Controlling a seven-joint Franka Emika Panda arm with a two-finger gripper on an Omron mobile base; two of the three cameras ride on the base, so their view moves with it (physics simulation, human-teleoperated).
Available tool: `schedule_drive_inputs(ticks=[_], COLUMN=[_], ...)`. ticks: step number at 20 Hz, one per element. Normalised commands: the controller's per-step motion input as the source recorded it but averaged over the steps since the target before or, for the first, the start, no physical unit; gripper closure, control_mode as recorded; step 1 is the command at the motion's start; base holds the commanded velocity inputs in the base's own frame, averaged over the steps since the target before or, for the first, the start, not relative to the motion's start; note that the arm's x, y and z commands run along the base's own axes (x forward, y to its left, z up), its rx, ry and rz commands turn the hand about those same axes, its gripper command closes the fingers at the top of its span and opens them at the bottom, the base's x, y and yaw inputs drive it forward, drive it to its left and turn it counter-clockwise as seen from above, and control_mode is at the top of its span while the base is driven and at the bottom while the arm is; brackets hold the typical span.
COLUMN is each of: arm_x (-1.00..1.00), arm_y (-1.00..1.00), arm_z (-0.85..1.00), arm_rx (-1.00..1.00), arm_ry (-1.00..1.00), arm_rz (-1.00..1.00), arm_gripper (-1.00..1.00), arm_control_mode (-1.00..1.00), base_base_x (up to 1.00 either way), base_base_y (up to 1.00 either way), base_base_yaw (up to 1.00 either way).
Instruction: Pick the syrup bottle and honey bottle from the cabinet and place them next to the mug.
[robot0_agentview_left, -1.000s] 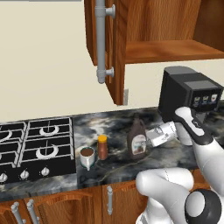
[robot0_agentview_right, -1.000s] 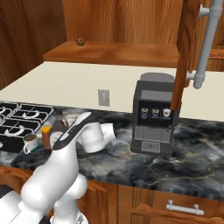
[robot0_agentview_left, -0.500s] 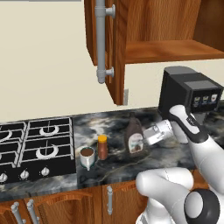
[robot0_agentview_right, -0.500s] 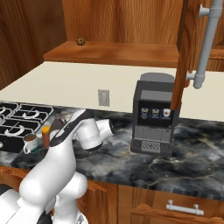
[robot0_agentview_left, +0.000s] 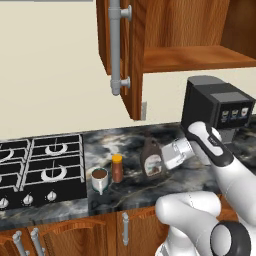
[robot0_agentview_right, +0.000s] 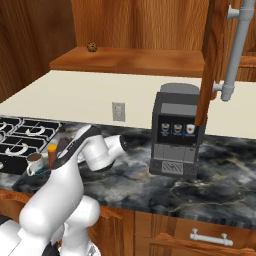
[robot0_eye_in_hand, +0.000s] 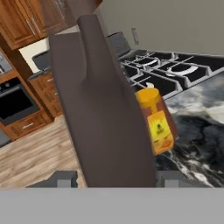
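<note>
From where I stand, the gripper (robot0_agentview_left: 161, 159) has its fingers closed around the syrup bottle (robot0_agentview_left: 152, 159), holding it by the wide lower body from the bottle's three o'clock side. The bottle stands upright on the dark marble counter (robot0_agentview_left: 200, 175), or just above it; I cannot tell whether its base touches down.

The honey bottle (robot0_agentview_left: 117, 167) is already on the counter, just beside the mug (robot0_agentview_left: 100, 179), at about two o'clock from it. The syrup bottle sits at three o'clock of the honey bottle, near it but with a small gap showing. In the hand view the syrup bottle (robot0_eye_in_hand: 105, 109) stands close to the camera between the two finger tips, and the honey bottle (robot0_eye_in_hand: 156, 120) peeks out behind it at three o'clock.

The syrup bottle looks like stiff plastic, fairly heavy if full, with smooth sides that could slip. Its broad shoulders and narrow neck make the wide body the sensible place to hold, as now; the neck would give little purchase. It is tall for its footprint, so I reckon it could tip into the honey bottle if released at a tilt.

Up above, the cabinet (robot0_agentview_left: 200, 55) stands with its door (robot0_agentview_left: 117, 45) swung open and a small cookie on the shelf. The stove (robot0_agentview_left: 40, 165) lies at nine o'clock of the mug, the coffee machine (robot0_agentview_left: 215, 107) behind the arm.
</note>
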Motion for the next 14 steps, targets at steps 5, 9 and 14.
schedule_drive_inputs(ticks=[5,9,14], arm_x=[0.03,0.08,0.10], arm_y=[0.00,0.00,0.02], arm_z=[0.00,0.00,0.00], arm_rx=[-0.04,-0.02,0.00], arm_ry=[-0.08,-0.03,0.00], arm_rz=[0.00,0.00,0.00], arm_gripper=[1.00,1.00,1.00], arm_control_mode=[-1.00,-1.00,-1.00], base_base_x=[0.00,0.00,0.00], base_base_y=[0.00,0.00,0.00], base_base_yaw=[0.00,0.00,0.00])
